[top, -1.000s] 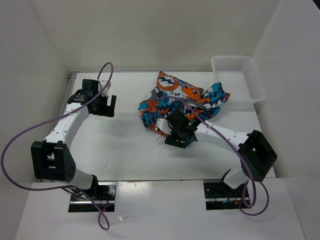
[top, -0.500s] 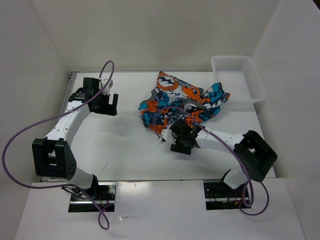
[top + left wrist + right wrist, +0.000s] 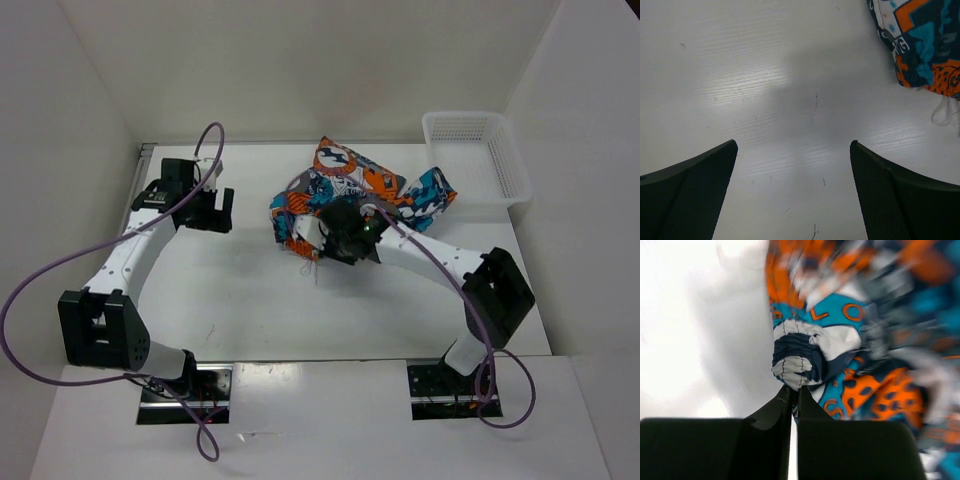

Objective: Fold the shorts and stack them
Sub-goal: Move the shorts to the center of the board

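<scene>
elbow bent, my right arm reaches from the near right corner to the middle of the white table (image 3: 240, 290). my right gripper (image 3: 322, 240) sits at the near left edge of the soft fabric shorts (image 3: 352, 182), printed in teal-blue, orange, white and black. seen from that wrist, my two dark fingers (image 3: 767, 412) are pressed together, nipping a gathered fold of the cloth.

my left arm stretches up the left side. my left gripper (image 3: 210, 210) hangs over bare table, well apart from the shorts, jaws spread wide with nothing between them. its wrist view catches only a corner of the print and a thin white drawstring loop (image 3: 942, 112).

the shorts lie crumpled in a heap at the far middle of the table, just beside the white plastic mesh basket (image 3: 470, 118) in the far right corner. i cannot tell whether the two touch. plain white walls (image 3: 300, 60) close in three sides, and a purple cable (image 3: 40, 290) loops off each arm.

most of the print in the right wrist view is smeared with blur. from above, my own gripper covers the pinched spot. the left fingers are cut off by the bottom of their view.
</scene>
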Motion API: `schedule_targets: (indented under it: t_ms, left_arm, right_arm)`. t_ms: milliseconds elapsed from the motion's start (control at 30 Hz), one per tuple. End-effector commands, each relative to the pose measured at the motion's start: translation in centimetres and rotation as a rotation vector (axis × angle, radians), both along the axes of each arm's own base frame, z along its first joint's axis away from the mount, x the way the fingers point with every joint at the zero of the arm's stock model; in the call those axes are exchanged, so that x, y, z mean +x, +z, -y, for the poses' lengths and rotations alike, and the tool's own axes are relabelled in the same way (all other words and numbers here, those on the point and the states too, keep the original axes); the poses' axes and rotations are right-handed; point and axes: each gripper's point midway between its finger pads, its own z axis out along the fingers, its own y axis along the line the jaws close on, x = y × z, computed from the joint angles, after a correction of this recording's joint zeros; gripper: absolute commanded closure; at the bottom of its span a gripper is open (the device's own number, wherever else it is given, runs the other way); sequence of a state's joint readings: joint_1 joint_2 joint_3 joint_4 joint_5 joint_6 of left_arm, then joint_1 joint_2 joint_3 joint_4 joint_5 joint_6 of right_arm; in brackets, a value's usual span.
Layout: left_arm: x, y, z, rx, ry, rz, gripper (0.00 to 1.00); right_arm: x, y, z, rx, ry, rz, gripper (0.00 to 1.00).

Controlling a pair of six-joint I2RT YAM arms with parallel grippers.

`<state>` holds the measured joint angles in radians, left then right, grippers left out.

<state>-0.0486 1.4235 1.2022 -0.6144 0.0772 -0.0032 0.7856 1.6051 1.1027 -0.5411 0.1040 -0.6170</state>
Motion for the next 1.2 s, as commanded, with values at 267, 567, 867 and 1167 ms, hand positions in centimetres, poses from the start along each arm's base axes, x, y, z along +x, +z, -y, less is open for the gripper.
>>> schedule_targets:
  t_ms: [267,567,867,1167]
  left_arm:
    - [1.8,8.1,-6.6,-0.016,0.164,0.24,0.0]
    - [2.2,11.1,-7.3,0.003,0.185,0.308,0.0]
    - [4.1,9.0,-6.7,-0.002,0.164,0.245,0.0]
    - [3.7,6.2,-7.0,0.043,0.191,0.175,0.0]
  right_arm:
    - [8.1,40.9,-15.2,1.033,-0.025,0.354,1.0]
    - [11.9,42.5,-14.7,1.272,-0.243,0.231,1.0]
    - [14.9,15.1,-5.3,0.845,-0.629,-0.245,0.87]
    - [16.3,10.1,4.5,0.478,-0.671,0.1,0.0]
